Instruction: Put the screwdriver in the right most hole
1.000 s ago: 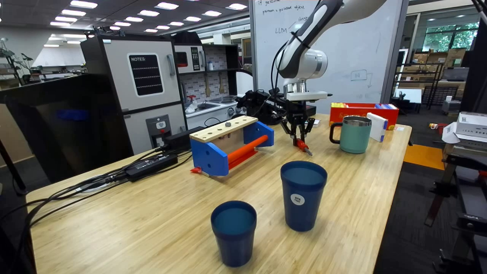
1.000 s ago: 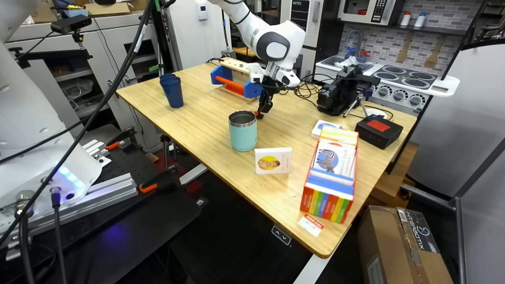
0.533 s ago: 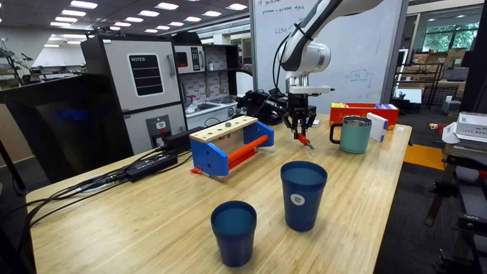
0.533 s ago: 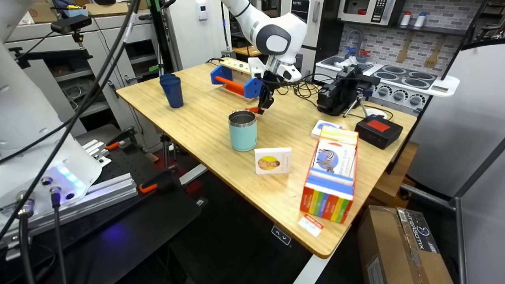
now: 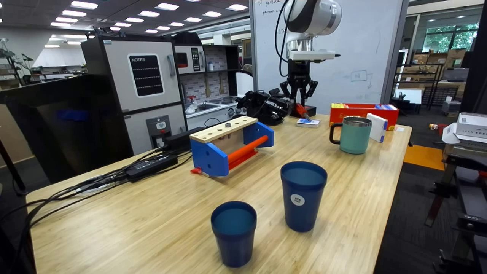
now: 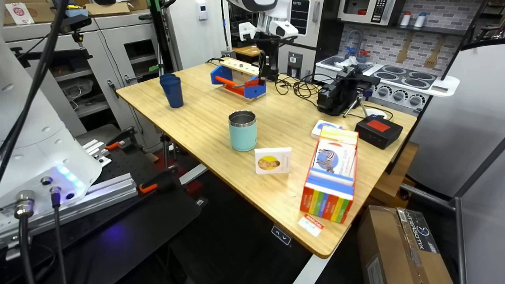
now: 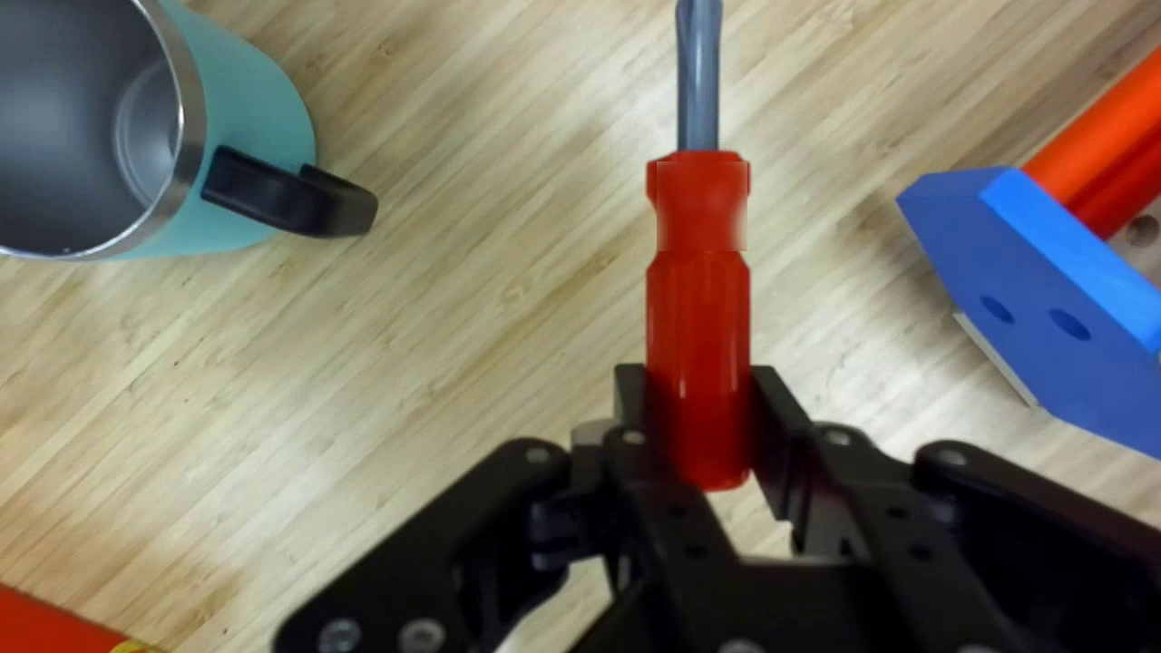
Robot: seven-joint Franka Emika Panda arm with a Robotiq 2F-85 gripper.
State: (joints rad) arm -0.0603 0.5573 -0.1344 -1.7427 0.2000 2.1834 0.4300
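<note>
Screwdriver (image 7: 698, 245) up off the table (image 5: 152, 220), and my gripper (image 7: 698, 408) has hold of it: in the wrist view its fingers (image 7: 630, 394) pinch the rear of the red handle (image 7: 698, 345) from both sides, only the handle's own thickness between them. Grey shaft (image 7: 698, 91) runs straight to the top edge of that frame.

Over to an exterior view, and I have the tool at upper right of centre, tilted, shaft slanting down and right, its tip over a flat white-and-blue pack (image 5: 307, 123) in the picture; black gear (image 5: 262, 108) sits to its left. Blue rack (image 5: 243, 150) stands left of centre, apart from the screwdriver, pale wooden top bar (image 5: 225, 130) uppermost with its row of holes (image 5: 220, 128) and a small metal piece (image 5: 228, 124) sitting on it. Which end counts as right-most, I can't tell from here.

Down in the lower half I see a taller dark blue cup (image 5: 303, 205) and, to its left and closer to the bottom edge, a shorter dark blue cup (image 5: 233, 239), both upright. Teal mug (image 7: 240, 118) at upper left of my wrist view, its black handle (image 7: 281, 195) turned toward the middle; the rack's blue end plate (image 7: 1043, 354) at the right edge. In both exterior views a white card (image 6: 273, 161) stands upright near the mug and the red box (image 5: 340, 113).
</note>
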